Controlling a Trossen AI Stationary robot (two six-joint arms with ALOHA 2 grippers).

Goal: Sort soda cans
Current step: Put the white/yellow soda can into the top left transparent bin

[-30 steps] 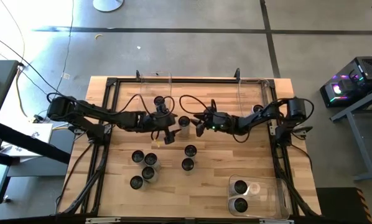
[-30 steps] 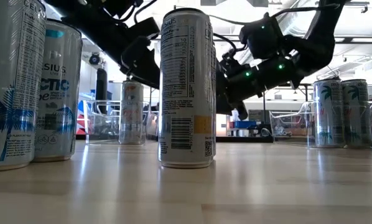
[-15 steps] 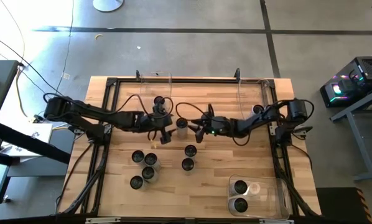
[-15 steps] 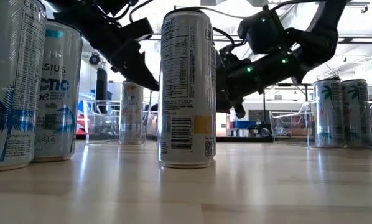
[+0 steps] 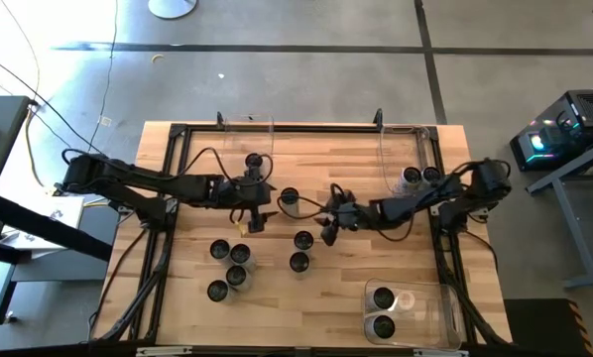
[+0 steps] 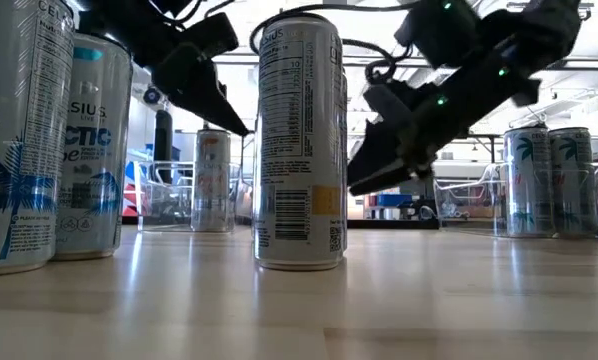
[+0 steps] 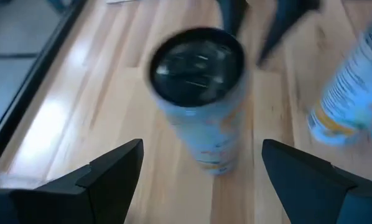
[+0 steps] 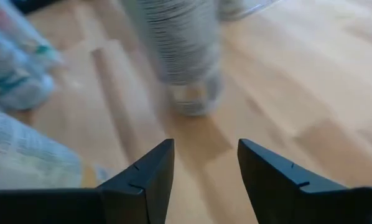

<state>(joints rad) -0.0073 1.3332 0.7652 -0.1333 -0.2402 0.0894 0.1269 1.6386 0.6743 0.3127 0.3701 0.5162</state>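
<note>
Silver slim soda cans [image 5: 300,262] (dark-topped)

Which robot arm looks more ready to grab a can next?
Probably the left. Its pincer is open wide, and a soda can stands upright right between and ahead of its fingers. The right pincer is open less, and its nearest can sits farther ahead.

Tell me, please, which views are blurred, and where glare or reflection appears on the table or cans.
Left wrist view: the can ahead of the open left gripper is smeared by motion. Right wrist view: the cans beyond the right gripper are streaked too. Low view: the table mirrors the bright room; the middle can is sharp. High view: even light, no strong glare.
</note>
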